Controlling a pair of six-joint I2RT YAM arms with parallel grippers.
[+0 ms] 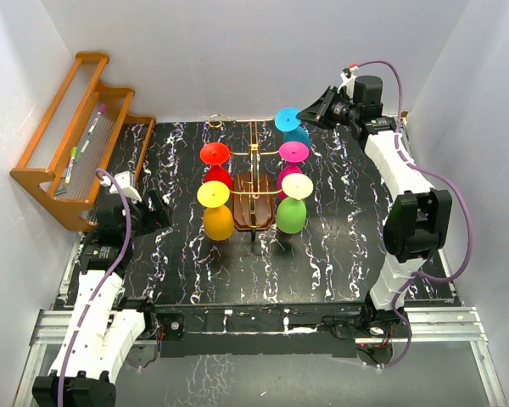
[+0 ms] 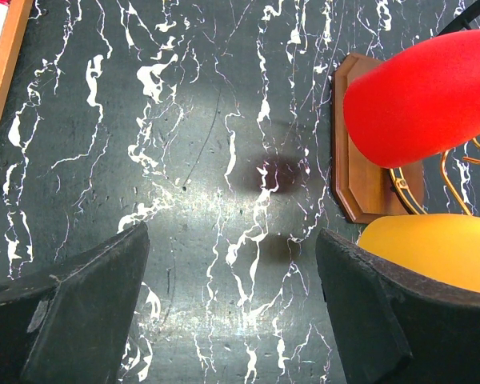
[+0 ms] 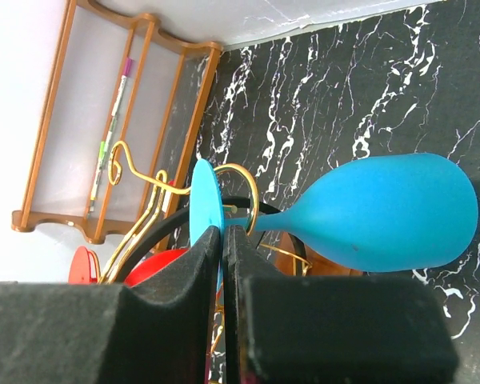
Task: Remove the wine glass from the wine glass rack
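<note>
The wine glass rack, a dark wooden base with gold wire arms, stands mid-table with several coloured glasses hanging upside down. The blue wine glass hangs at its far right corner. In the right wrist view its bowl points right, and its flat foot still sits in the gold wire curl. My right gripper is shut on the edge of that foot. My left gripper hovers open over bare table, left of the rack base, with nothing between its fingers.
Red and yellow glasses hang on the rack's left side; pink and green ones hang on the right. An orange-brown stepped shelf with pens leans at the back left. White walls enclose the table.
</note>
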